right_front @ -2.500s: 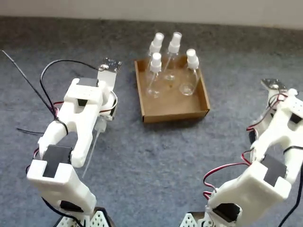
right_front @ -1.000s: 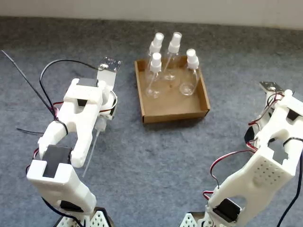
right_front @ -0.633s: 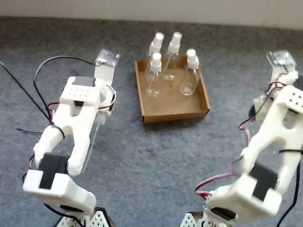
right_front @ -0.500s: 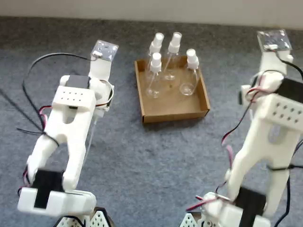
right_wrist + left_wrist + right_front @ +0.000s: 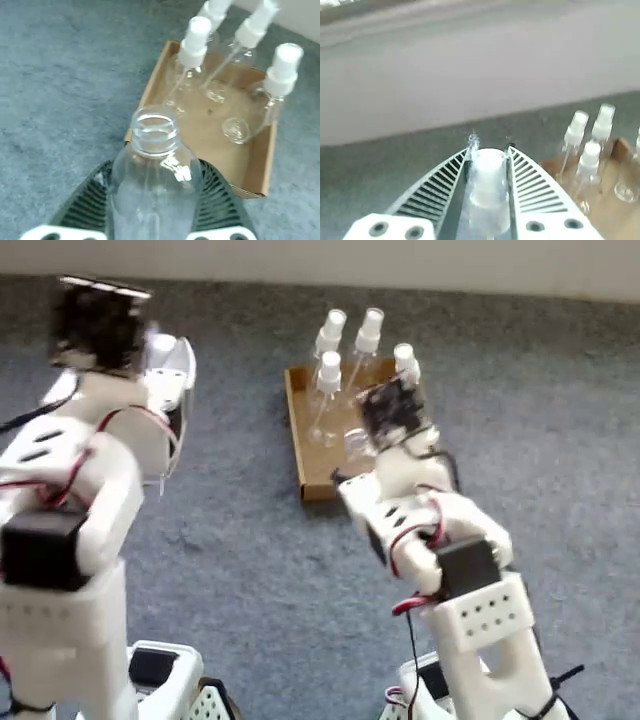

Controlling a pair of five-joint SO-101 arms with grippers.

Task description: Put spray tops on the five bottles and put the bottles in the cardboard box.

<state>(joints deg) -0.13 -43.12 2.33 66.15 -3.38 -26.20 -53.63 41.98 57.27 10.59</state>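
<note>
left arm is rising and swinging outward, right arm is swinging inward since earlier. left tool (image 5: 487, 150) is clenching the spray top (image 5: 486, 172); right tool (image 5: 155, 172) is gripping the open bottle (image 5: 154, 150) by its body, near the cardboard box (image 5: 150, 85). bottle is looking light and slippery (keep the neck free). four capped bottles (image 5: 194, 35) are crowding the box.

Your high cam looks down over the table (image 5: 250, 560) from 6 o'clock toward 12. Left wrist cam faces out past the left gripper (image 5: 490, 147), near level, toward the wall (image 5: 470, 85). Right wrist cam tilts down, close on the cardboard box (image 5: 212, 142). All three share the box's capped bottles (image 5: 325, 390).
</note>
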